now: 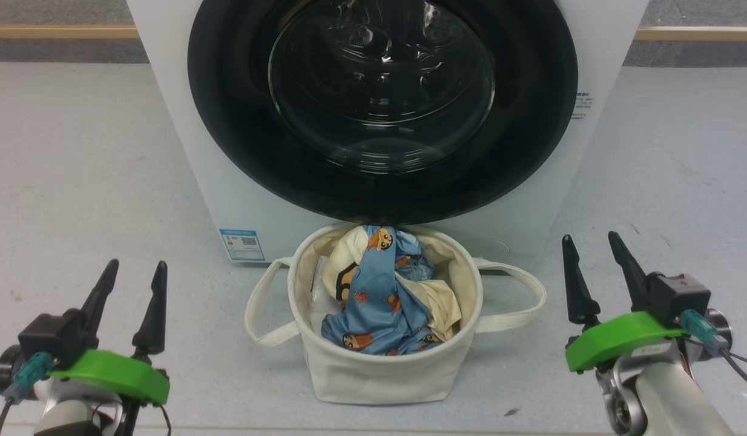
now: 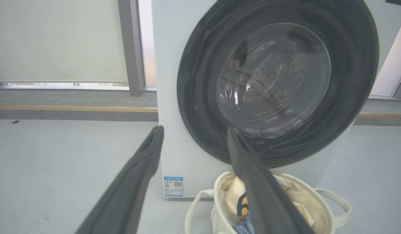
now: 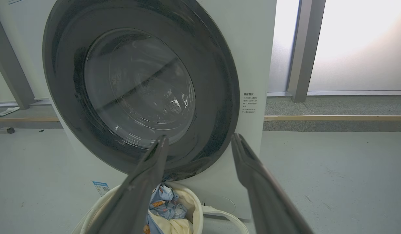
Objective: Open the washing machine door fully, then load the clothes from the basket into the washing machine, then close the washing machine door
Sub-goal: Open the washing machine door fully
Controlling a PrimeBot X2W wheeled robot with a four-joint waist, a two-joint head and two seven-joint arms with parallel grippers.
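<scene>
Glossy black ringed the door (image 1: 382, 103), which sat shut and flush on the machine (image 1: 228, 206), so opening it looked like the step in hand. The left gripper (image 1: 137, 263) and right gripper (image 1: 590, 236) hung low on either side of the basket (image 1: 379, 375), well apart from the door, jaws spread and holding nothing. No handle or latch could be made out, so it seemed best to find the rim's catch side first, hook one finger behind it and pull along the hinge's arc, with the other arm out of the swing. The basket stood on the floor just under the door's lower rim with the clothes (image 1: 379, 290) heaped inside, where a low sweep might snag them. Counted: one machine, one door, one basket with two handles, and at least two garments, one blue bear-print and one cream.
</scene>
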